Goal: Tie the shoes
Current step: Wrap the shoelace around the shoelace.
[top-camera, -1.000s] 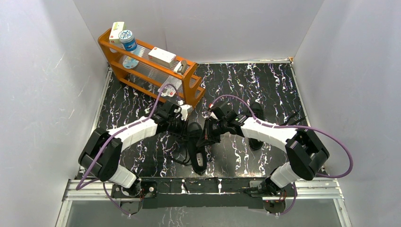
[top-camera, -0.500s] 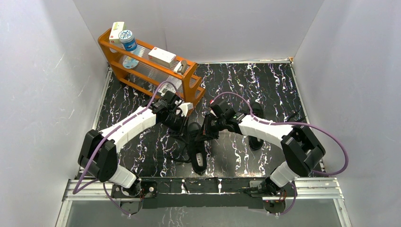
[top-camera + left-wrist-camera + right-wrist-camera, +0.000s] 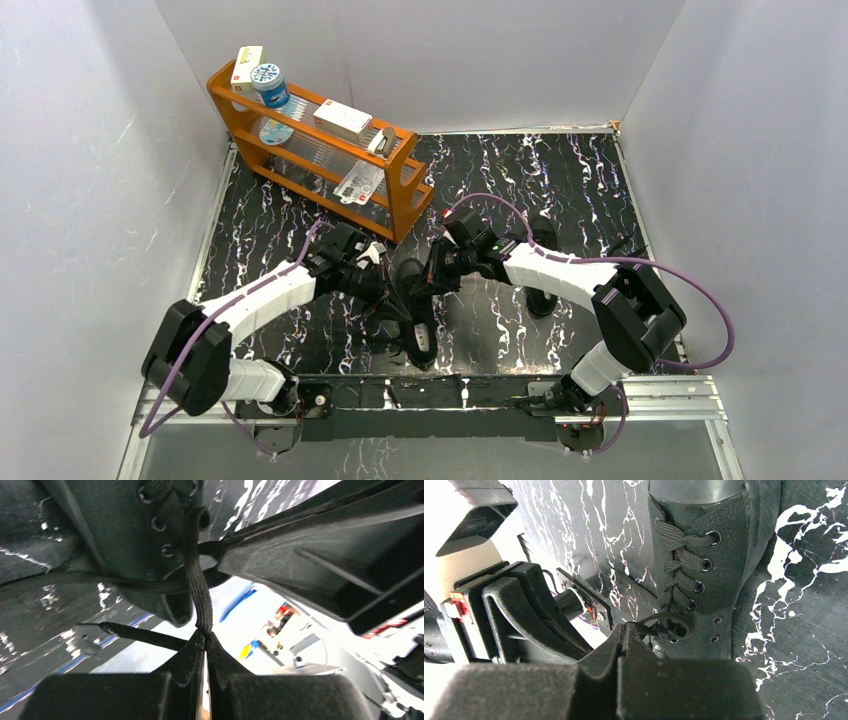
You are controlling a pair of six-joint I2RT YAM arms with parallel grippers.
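Observation:
One black shoe [image 3: 418, 318] lies in the middle of the table, toe toward the back, between both grippers. My left gripper [image 3: 388, 288] sits at its left side, shut on a black lace [image 3: 199, 587] that runs taut from the jaws [image 3: 205, 633] up to the eyelets of the shoe [image 3: 120, 535]. My right gripper [image 3: 427, 280] is at the shoe's right side, shut on the other lace end [image 3: 651, 622] just off the knot by the lowest eyelets of the shoe [image 3: 709, 555]. The second shoe [image 3: 541, 300] lies under the right forearm, partly hidden.
An orange rack [image 3: 405, 190] with boxes and a bottle stands at the back left, close behind the left wrist. White walls close in the black marbled table [image 3: 560, 170] on three sides. Each gripper body crowds the other's wrist view.
The left arm has drawn back from the rack toward the near left, with the lace in its jaws. The right arm has barely shifted.

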